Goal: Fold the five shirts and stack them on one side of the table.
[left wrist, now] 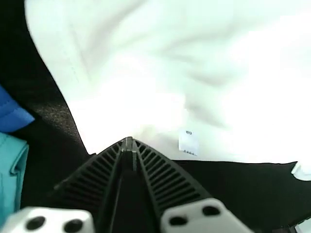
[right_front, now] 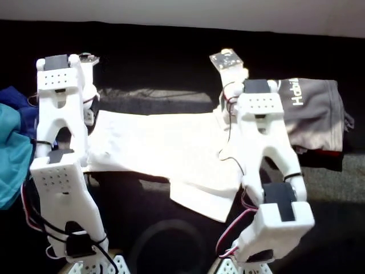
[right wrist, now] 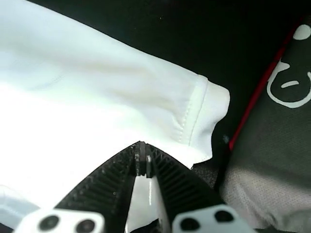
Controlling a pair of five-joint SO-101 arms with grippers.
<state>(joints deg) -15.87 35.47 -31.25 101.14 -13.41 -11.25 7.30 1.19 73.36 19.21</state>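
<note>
A white shirt [right_front: 165, 148] lies stretched across the black table between the two arms. My left gripper [left wrist: 127, 143] is shut and empty just above the white shirt [left wrist: 194, 73] at its left edge, near a small sewn label [left wrist: 188, 142]. My right gripper [right wrist: 141, 145] is shut and empty above the white shirt [right wrist: 73, 97] close to a sleeve hem [right wrist: 194, 116]. In the high view the left arm [right_front: 60, 142] and right arm [right_front: 265, 142] stand over the shirt's two ends.
A folded grey shirt [right_front: 319, 114] lies at the right on top of a red-edged one, right beside the right gripper [right wrist: 272, 160]. Blue [right_front: 14, 105] and teal [right_front: 11, 154] shirts are heaped at the left edge. The table [right_front: 171, 57] is covered in black.
</note>
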